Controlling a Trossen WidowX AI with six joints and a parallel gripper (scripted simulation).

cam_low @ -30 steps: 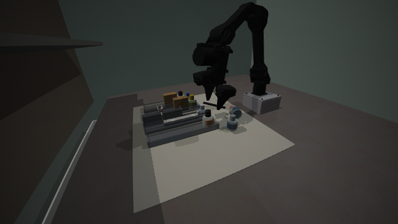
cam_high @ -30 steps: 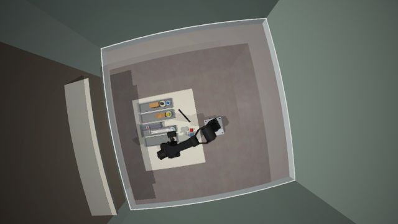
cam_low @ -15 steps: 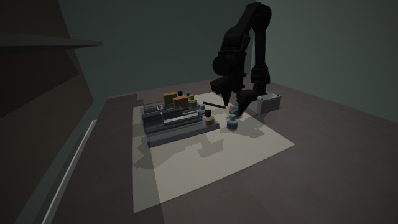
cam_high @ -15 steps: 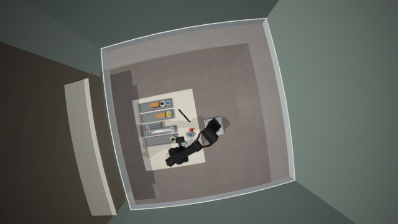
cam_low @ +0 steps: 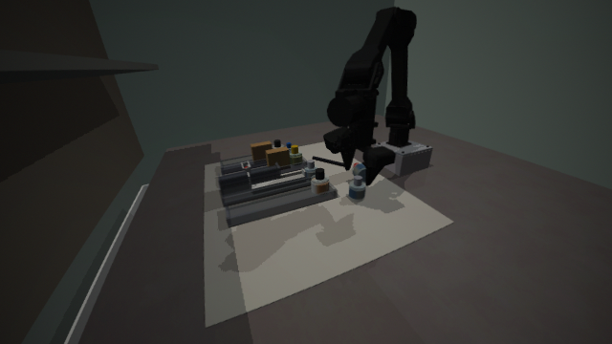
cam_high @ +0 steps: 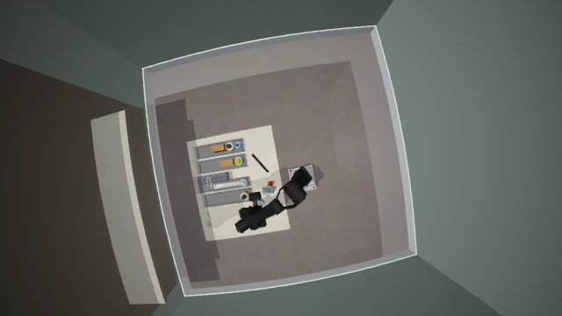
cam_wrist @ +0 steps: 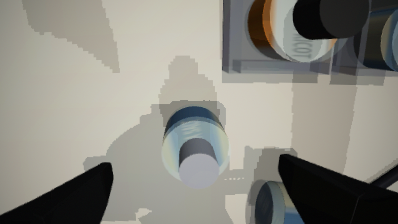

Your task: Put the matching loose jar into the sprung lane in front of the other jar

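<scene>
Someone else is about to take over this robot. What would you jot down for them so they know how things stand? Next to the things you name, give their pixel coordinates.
Gripper (cam_low: 360, 173) (cam_wrist: 197, 167): open, holding nothing, above the loose grey-capped jar (cam_low: 357, 189) (cam_wrist: 195, 145), which stands upright on the mat (cam_low: 287, 268) (cam_high: 228, 228) (cam_wrist: 45, 115).
Sprung lane: the grey-capped jar already there (cam_high: 243, 182) (cam_low: 310, 169) stands at its front end.
Done: nothing loaded; the lane holds just that one jar.
Left: grip the loose jar, ease the row back with it, stand it against the front stop, let go without a snap.
</scene>
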